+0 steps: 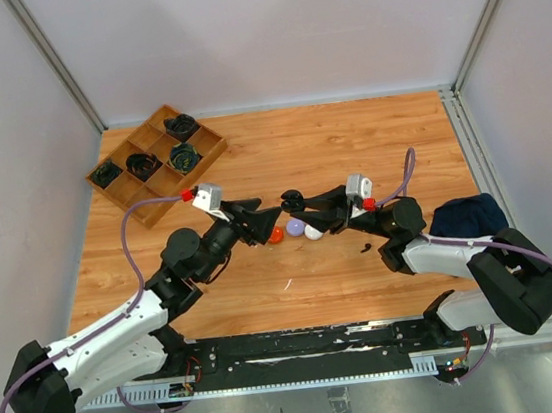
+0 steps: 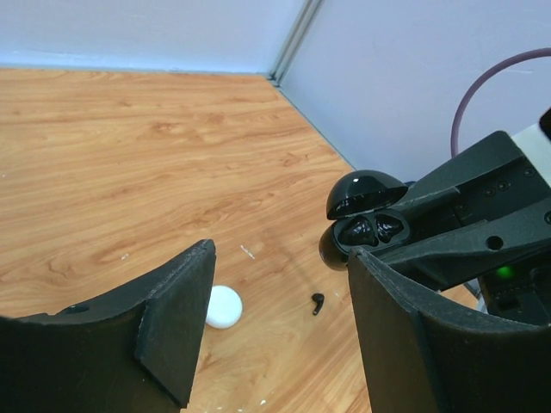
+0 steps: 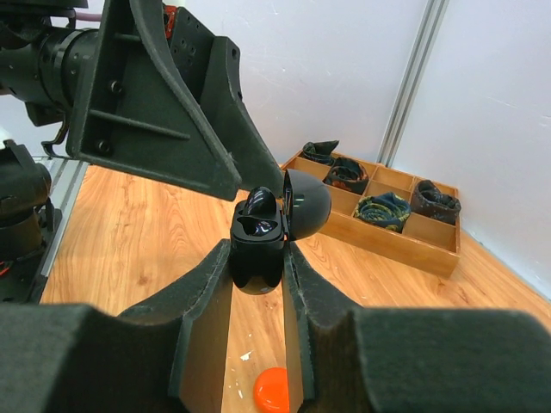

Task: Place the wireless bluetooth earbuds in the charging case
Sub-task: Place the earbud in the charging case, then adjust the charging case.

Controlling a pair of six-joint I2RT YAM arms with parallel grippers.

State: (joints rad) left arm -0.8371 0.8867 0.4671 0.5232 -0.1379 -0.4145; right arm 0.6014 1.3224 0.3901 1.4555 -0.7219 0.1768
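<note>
My right gripper (image 1: pixel 301 203) is shut on a black charging case (image 1: pixel 293 201) and holds it above the table with its lid open. In the right wrist view the case (image 3: pixel 258 258) sits between my fingers, and a glossy black bud (image 3: pixel 261 205) stands up in one well. My left gripper (image 1: pixel 263 220) is open and empty, facing the case from the left. In the left wrist view the case (image 2: pixel 362 219) hangs just beyond my right finger. A loose black earbud (image 2: pixel 318 301) lies on the wood below; it also shows in the top view (image 1: pixel 365 247).
Orange (image 1: pixel 275 235), purple (image 1: pixel 296 226) and white (image 1: pixel 313 232) round cases lie under the grippers. A wooden tray (image 1: pixel 211 154) with rolled-up dark cloths stands at the back left. A dark blue cloth (image 1: pixel 469 215) lies at the right edge.
</note>
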